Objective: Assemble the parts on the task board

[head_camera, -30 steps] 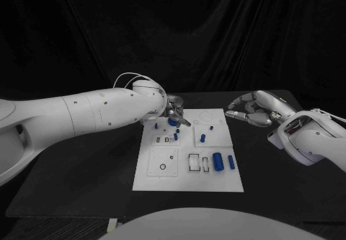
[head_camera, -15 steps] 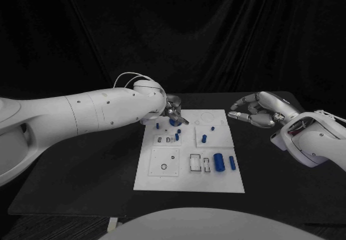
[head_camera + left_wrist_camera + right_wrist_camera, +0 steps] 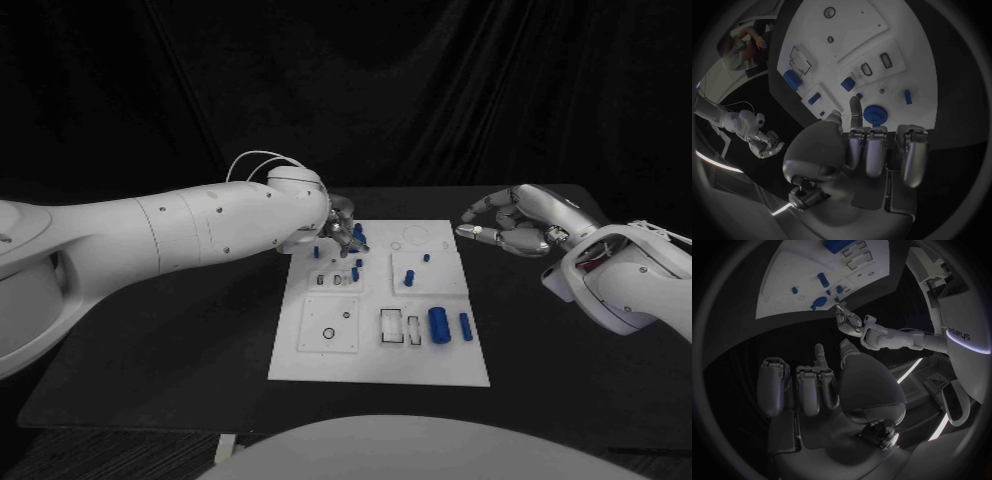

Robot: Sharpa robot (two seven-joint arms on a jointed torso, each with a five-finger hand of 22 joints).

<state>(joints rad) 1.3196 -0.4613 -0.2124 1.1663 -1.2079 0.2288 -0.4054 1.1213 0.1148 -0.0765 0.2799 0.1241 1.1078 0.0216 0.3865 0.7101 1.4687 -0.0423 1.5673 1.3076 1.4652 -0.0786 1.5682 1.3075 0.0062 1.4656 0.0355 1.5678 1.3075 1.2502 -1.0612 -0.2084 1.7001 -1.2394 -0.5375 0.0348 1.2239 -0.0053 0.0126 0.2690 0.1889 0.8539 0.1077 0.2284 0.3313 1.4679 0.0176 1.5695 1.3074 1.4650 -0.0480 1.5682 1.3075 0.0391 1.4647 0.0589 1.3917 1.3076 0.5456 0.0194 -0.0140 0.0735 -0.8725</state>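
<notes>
1. The task board [image 3: 378, 345] lies flat in the middle of the black surface [image 3: 173, 350], long side running from 6 o'clock to 12 o'clock in the head view
2. The left hand [image 3: 340, 222] hangs over the board's 11 o'clock corner; in the left wrist view one finger reaches toward a round blue cap [image 3: 874, 113], but whether it touches or holds the cap I cannot tell
3. The right hand [image 3: 512, 222] hovers off the board at about 2 o'clock, fingers loosely curled and apart, holding nothing
4. Several small blue pegs [image 3: 407, 277] stand upright in the far half of the board, so some seating looks done
5. Two larger blue cylinders [image 3: 438, 325] lie on their sides toward 4 o'clock, beside open rectangular slots [image 3: 389, 322]; these look unplaced
6. A round hole [image 3: 327, 333] in the near-left panel is open
7. Judged from this, the assembly is partway along: small pegs in, larger pieces and near slots left
</notes>
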